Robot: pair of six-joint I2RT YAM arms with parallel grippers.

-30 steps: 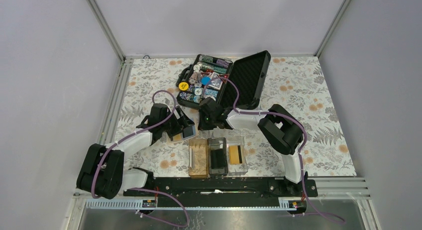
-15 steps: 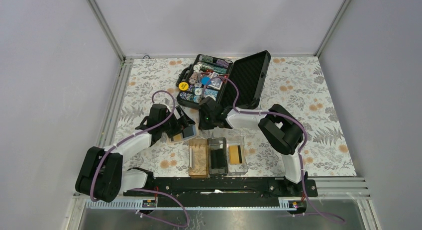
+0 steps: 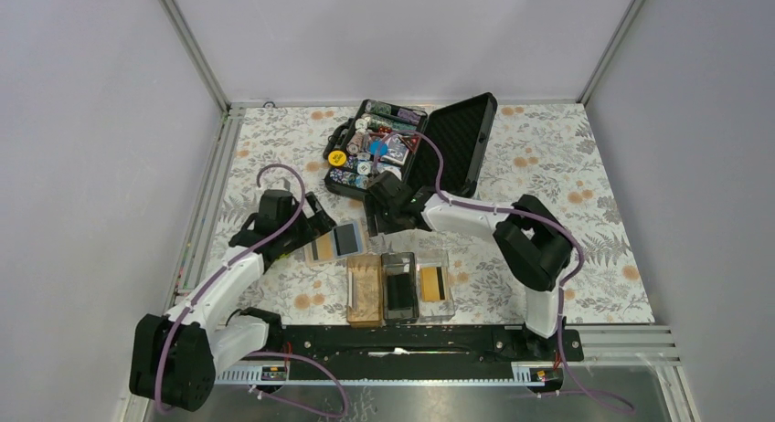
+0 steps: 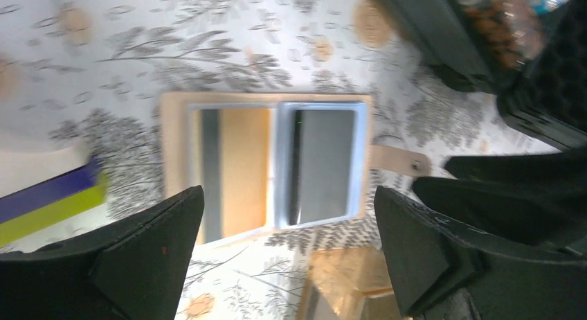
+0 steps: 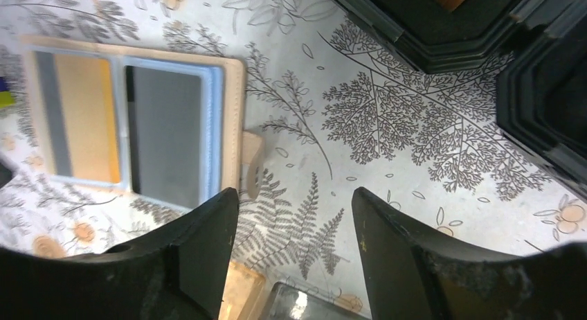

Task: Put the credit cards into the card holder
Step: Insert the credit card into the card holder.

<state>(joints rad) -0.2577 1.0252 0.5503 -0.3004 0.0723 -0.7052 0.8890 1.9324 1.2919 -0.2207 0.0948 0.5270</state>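
Near bases: card holder (image 3: 437, 311), 1 gold credit card (image 3: 433, 283) flat in its R clear compartment. Just beyond, to the L: tan wallet (image 3: 333, 242) lying open on floral table (image 3: 567, 221), 2nd gold card (image 4: 239, 169) under one window, grey card (image 4: 325, 164) under the other. L gripper (image 4: 287, 199) hovers over wallet, jaws wide, released, nothing held. R gripper (image 5: 294, 195) just beside wallet, jaws apart, empty. Far: open black chip case (image 3: 379, 152).

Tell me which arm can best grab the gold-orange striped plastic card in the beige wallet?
Probably left: the open left gripper frames the card squarely; the right gripper sits beside the wallet.
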